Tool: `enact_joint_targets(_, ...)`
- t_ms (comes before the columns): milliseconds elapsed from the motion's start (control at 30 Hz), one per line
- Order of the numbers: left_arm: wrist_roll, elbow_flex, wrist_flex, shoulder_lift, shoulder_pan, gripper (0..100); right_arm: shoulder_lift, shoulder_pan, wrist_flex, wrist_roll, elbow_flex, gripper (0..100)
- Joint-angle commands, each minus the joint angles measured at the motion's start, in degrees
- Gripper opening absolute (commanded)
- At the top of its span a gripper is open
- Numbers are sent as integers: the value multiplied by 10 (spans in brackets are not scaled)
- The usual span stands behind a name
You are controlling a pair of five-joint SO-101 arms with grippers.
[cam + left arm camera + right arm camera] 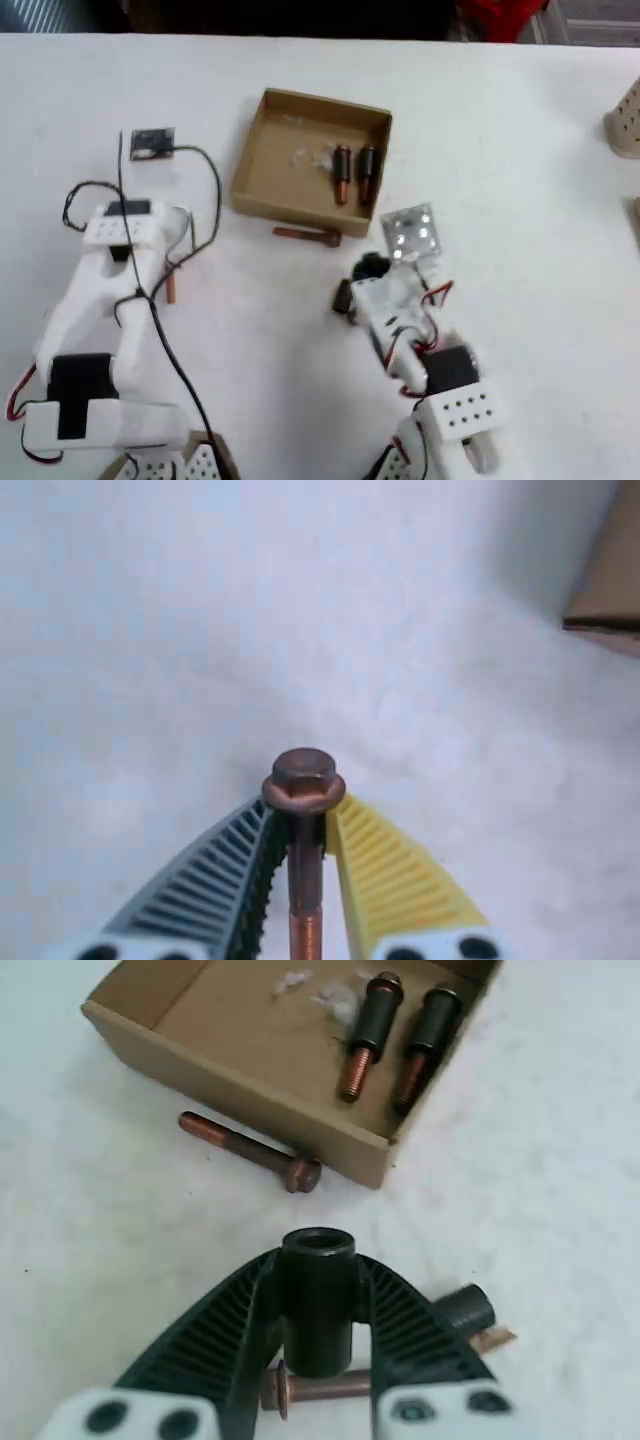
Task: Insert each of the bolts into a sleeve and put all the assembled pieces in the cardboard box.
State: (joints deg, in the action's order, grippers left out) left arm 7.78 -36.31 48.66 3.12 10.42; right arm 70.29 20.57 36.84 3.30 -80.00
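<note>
- The left claw (303, 808) is shut tight on a bolt (303, 780). The bolt runs in line with the claw, and its head sticks out past the tips. It is at 8 o'clock from the cardboard box (285, 165).
- The right claw (318, 1265) is shut tight on a black sleeve (318, 1305). The sleeve's open hole is at the tip end.
- Under this claw, a second bolt (310, 1388) and a spare sleeve (465, 1310) lie on the bench (520, 180).
- The circuit board of the right arm's wrist camera shows at 1 o'clock from the right claw, near the box corner.
- A loose bolt (250, 1150) lies between the right claw and the box, just beside the near wall. It runs from 9 to 3 o'clock, with its head at 3.
- Two assembled pieces (342, 172) lie side by side in the box, on its 3 o'clock side. They run from 12 to 6 o'clock, with their copper ends at 6.
- A small circuit board (152, 142) sits at 9 o'clock from the box, with a black cable (205, 165) on it.
</note>
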Motion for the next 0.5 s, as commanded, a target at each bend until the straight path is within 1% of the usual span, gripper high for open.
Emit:
enact_joint_targets(0, 3, 4, -13, 30, 29, 22, 14, 28, -107, 3, -24, 18)
enact_joint_targets(167, 3, 4, -12, 30, 49, 22, 13, 56, -196, 3, -46, 18)
enact_joint_targets(367, 3, -11, -29, 30, 47, 22, 12, 91, -330, 3, -88, 18)
enact_joint_targets(467, 3, -11, -29, 30, 48, 22, 11, 93, -367, 3, -103, 18)
